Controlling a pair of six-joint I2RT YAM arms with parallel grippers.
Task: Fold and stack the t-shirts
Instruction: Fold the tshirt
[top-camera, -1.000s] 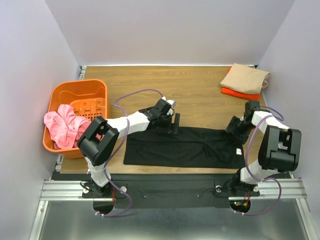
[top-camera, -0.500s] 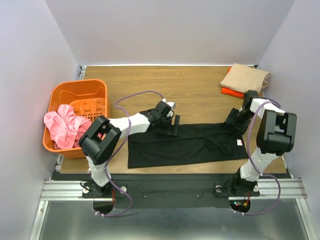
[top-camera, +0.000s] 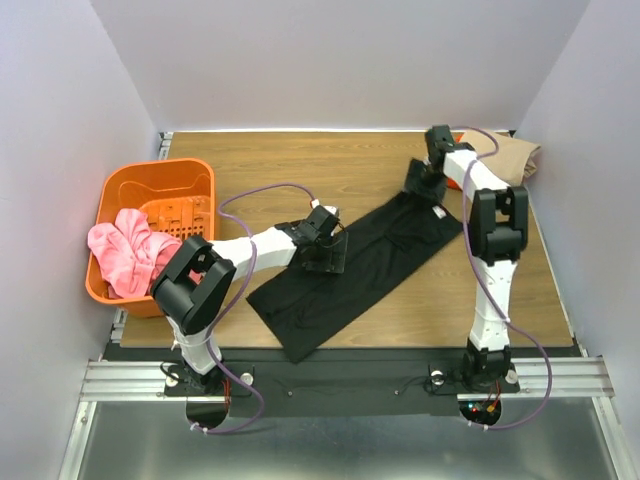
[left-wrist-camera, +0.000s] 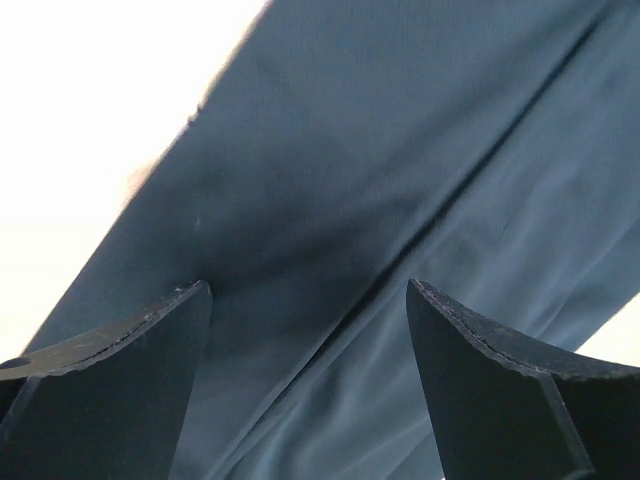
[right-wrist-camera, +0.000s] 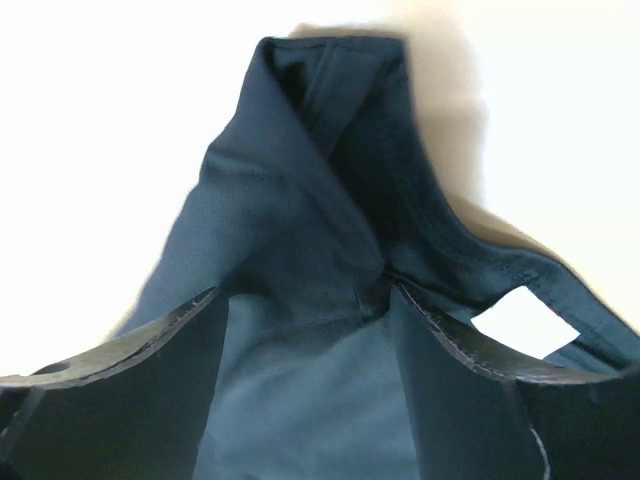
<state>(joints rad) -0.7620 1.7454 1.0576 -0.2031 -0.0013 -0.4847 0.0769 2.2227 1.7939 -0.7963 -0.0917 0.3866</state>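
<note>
Nearest the arm bases, at about 7 o'clock on the surface (top-camera: 400, 320), the black t-shirt (top-camera: 375, 260) starts a long diagonal, lying flat and running toward 1 o'clock. Midway along its 10 o'clock edge your left gripper (top-camera: 325, 254) sits low over the cloth, its fingers (left-wrist-camera: 110, 390) spread wide and holding nothing. At the far end your right gripper (top-camera: 424, 188) is at the collar, with the white neck tag (right-wrist-camera: 523, 322) just beside it. Cloth bunches up between its fingers (right-wrist-camera: 460, 400), but you cannot tell whether they clamp it. Beyond, at 1 o'clock, the tan t-shirt (top-camera: 508, 152) lies folded. Expect the black one to be light, limp and quick to slide or wrinkle. Take it at a hem or shoulder seam, two corners at once, and pinch both layers.
</note>
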